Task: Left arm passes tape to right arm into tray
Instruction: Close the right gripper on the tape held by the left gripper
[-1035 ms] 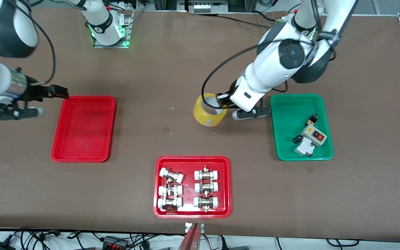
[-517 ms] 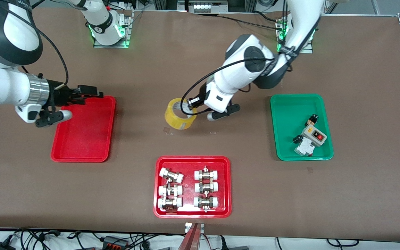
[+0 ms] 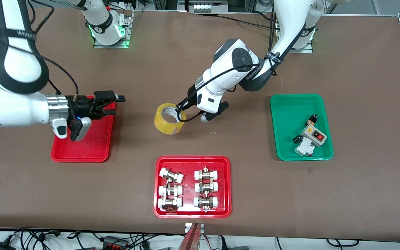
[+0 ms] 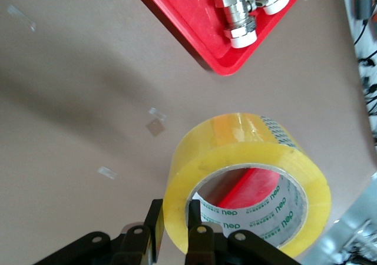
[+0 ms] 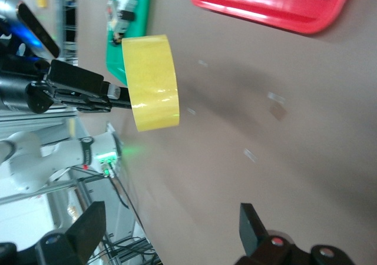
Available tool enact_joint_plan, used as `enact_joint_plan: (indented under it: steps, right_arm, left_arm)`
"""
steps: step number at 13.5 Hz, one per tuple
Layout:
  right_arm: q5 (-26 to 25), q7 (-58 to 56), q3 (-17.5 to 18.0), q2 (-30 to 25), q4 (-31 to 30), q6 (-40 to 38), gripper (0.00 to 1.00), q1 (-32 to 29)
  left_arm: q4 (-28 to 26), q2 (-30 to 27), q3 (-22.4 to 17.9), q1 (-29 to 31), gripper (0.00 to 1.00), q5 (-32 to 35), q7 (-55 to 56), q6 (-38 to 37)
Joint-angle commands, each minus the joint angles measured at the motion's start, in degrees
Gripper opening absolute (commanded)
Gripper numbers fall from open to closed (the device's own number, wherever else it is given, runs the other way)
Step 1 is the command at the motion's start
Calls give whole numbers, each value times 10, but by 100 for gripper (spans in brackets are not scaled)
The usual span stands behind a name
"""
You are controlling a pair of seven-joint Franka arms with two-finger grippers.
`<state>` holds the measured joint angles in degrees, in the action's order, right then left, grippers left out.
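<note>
The yellowish tape is held off the table over its middle, between the plain red tray and the green tray. My left gripper is shut on the roll's wall, one finger inside the core and one outside, as the left wrist view shows with the tape. My right gripper is open and empty over the red tray's edge that faces the tape, and points at the roll. In the right wrist view its fingers stand wide apart, with the tape ahead.
A red tray with white-capped metal fittings lies nearer the front camera than the tape. A green tray with a switch box and small parts lies toward the left arm's end. Small tape scraps dot the brown table.
The left arm has carried the tape toward the right arm's end of the table. The right gripper has moved over the red tray toward the tape.
</note>
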<state>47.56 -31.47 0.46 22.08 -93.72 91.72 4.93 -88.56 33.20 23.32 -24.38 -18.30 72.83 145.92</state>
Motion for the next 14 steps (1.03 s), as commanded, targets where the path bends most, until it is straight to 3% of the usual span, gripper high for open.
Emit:
enact_joint_plan:
  steps: [1,3,14]
  right_arm:
    - [49,-58,1,41,18,6,100,9]
    - [81,-60,1,51,20,20,100,20]
    - [86,-99,2,97,54,81,100,53]
  left_arm:
    - [47,29,-10,-26,0,-7,28,2]
    - [61,36,-10,-27,0,-7,33,2]
    - [80,53,-15,-38,5,-6,111,2]
